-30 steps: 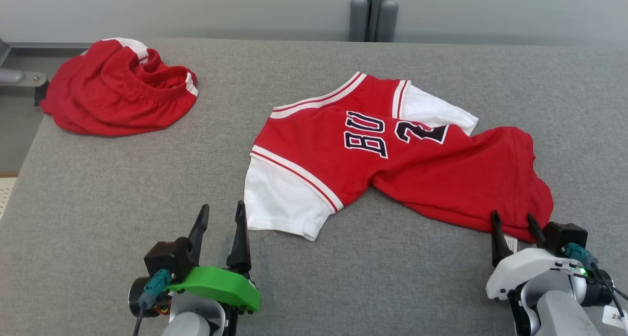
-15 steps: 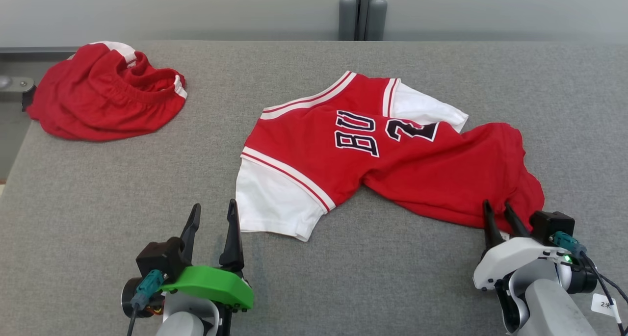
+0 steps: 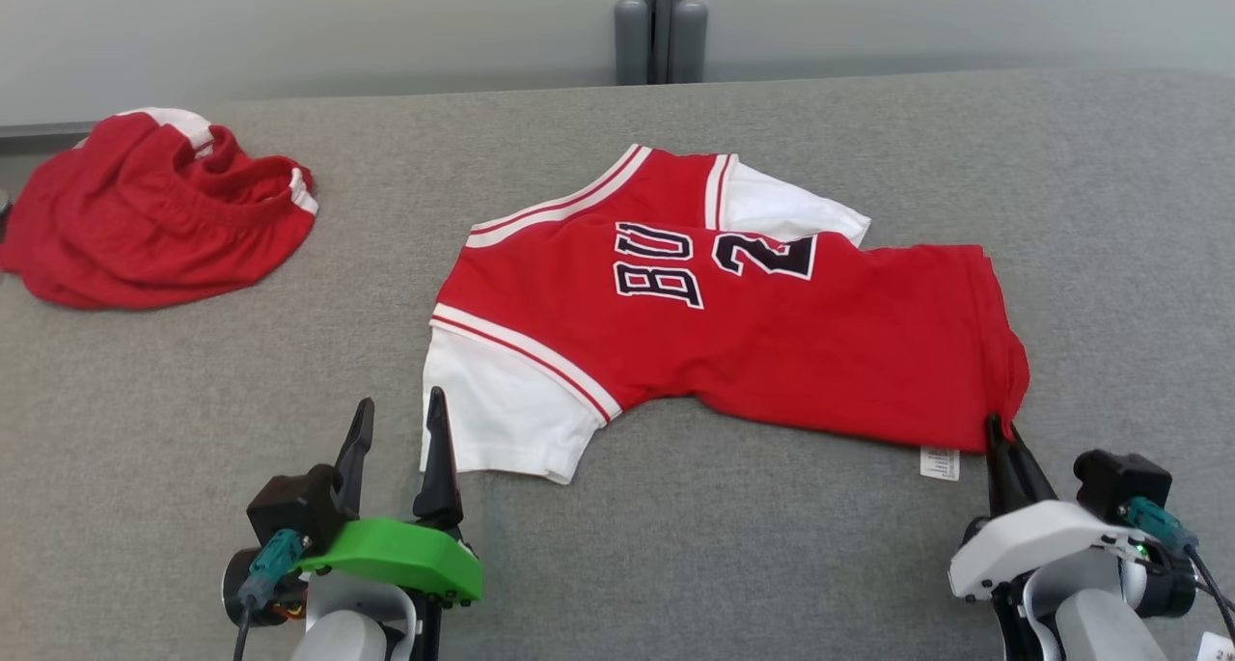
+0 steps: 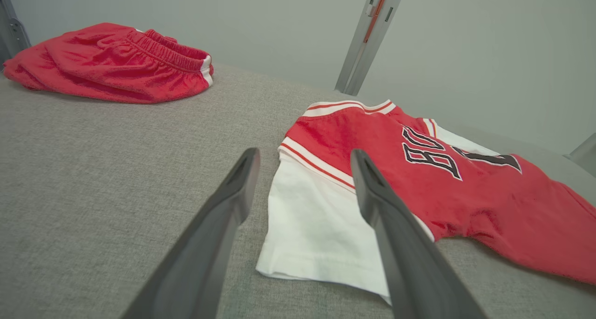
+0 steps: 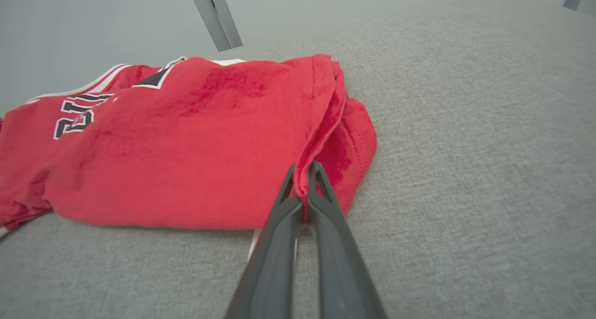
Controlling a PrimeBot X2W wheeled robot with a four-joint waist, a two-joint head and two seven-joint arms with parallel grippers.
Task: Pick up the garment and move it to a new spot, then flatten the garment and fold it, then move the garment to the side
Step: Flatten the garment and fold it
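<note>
Lower right of the head view: our right gripper (image 3: pixel 1001 431) was clenched on one corner of the shirt (image 3: pixel 753 333). Lower left: our left gripper (image 3: pixel 400 402) stood spread and empty, just beside the white sleeve (image 3: pixel 492 420). The shirt lay lettering-up at mid-frame on the grey table (image 3: pixel 675 545). To flatten it well, we judged, the pull should run low and outward, leaving the sleeve undragged. Upper left: heaped red shorts (image 3: pixel 145 217).

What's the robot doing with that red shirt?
The robot's right gripper is pinching the bottom corner of the red jersey, which lies mostly spread on the grey table. Its left gripper is open, holding nothing, beside the white sleeve. Red shorts sit crumpled at the far left.
</note>
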